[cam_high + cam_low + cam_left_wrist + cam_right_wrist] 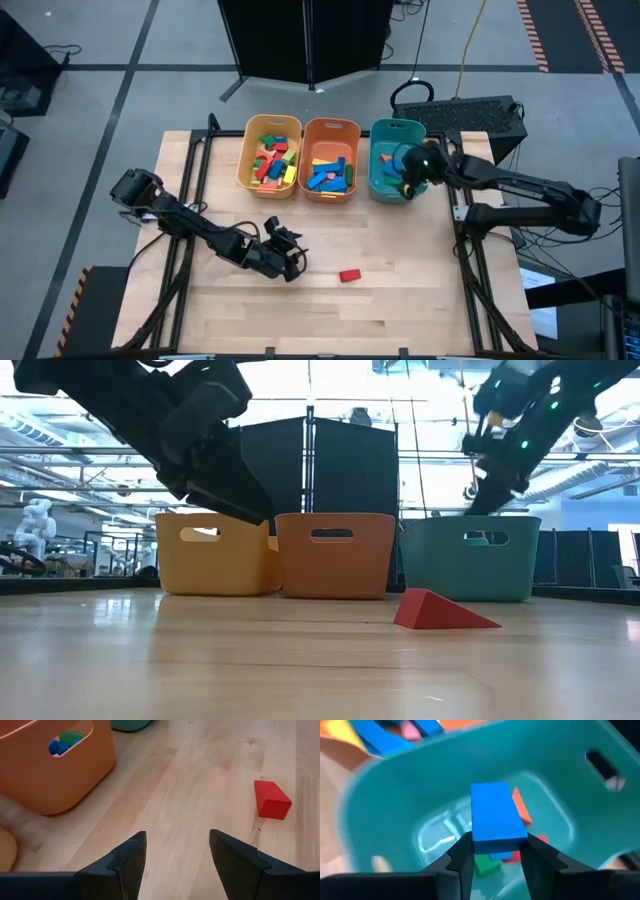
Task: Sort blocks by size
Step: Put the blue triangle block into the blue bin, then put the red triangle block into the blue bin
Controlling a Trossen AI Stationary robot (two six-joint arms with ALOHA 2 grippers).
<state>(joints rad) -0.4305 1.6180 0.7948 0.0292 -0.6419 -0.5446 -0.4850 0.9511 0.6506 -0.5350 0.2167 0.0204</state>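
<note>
Blocks nearly sorted, one red piece left on our bench

Our right hand [492,855] hangs over the teal bin [381,183], pinching a blue block [496,818] between its fingers, placed there, we judge, so the block drops among the few pieces inside. Our left hand [176,855] hovers low over the bench [400,290] with fingers parted and empty, aimed near the lone red block [271,799], likely our next pick. Remaining blocks fill the yellow bin [245,165] and orange bin [330,127], each bin seemingly taking one size.
</note>
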